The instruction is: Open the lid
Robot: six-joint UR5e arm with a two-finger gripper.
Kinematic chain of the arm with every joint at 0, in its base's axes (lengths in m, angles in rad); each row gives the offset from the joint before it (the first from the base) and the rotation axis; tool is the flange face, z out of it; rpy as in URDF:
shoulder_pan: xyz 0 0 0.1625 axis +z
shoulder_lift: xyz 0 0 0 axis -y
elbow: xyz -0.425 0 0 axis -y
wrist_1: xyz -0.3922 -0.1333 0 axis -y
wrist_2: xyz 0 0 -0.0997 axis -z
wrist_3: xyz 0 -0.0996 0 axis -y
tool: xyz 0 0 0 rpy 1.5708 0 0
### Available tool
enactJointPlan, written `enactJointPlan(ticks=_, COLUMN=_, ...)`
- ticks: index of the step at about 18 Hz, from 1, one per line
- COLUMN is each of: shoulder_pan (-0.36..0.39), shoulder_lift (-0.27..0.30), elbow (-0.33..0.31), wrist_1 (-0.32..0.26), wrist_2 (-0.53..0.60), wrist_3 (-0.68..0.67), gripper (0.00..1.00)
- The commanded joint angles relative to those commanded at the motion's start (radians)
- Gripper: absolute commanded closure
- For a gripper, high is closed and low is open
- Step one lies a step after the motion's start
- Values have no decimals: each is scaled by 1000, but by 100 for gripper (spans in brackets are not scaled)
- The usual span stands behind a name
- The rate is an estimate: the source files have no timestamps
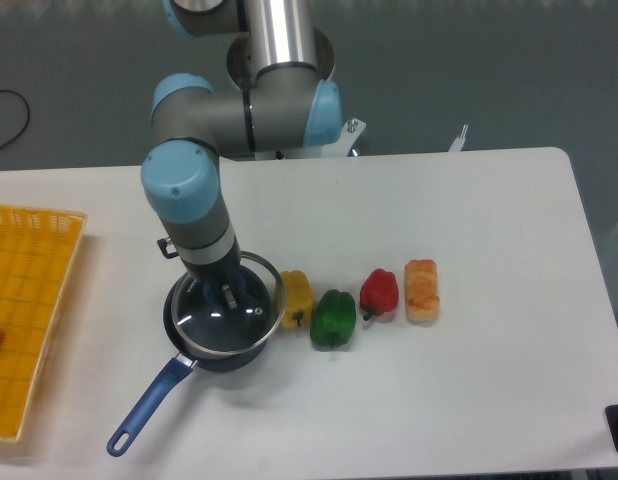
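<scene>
The dark-blue saucepan [232,359] with a long blue handle [149,405] sits on the white table left of centre. The round glass lid [251,322] with a silver rim lies over its mouth, slightly offset toward the back right, so a strip of the pan shows at the front left. My gripper [221,294] comes straight down over the lid's centre. Its fingers [230,296] are closed around the spot where the knob sits. The knob itself is partly hidden by the fingers.
A yellow pepper [296,296] touches the pan's right side, then a green pepper [333,318], a red pepper [379,292] and a piece of bread [421,290] in a row. A yellow basket [29,320] stands at the left edge.
</scene>
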Motion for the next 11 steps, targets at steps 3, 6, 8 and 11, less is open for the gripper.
enactJointPlan(ticks=3, shoulder_pan=25, shoulder_lift=3, elbow=-2, wrist_1=-6, wrist_2=2, wrist_3=41, gripper=53)
enactJointPlan(ticks=6, shoulder_pan=51, shoulder_lift=23, elbow=-12, wrist_1=-24, wrist_2=3, wrist_3=69, gripper=53)
enactJointPlan(ticks=8, shoulder_pan=60, shoulder_lift=28, elbow=-12, wrist_1=-35, wrist_2=3, wrist_3=71, gripper=53)
enactJointPlan(ticks=11, shoulder_pan=64, shoulder_lift=28, elbow=-14, wrist_1=-37, wrist_2=3, wrist_3=71, gripper=53)
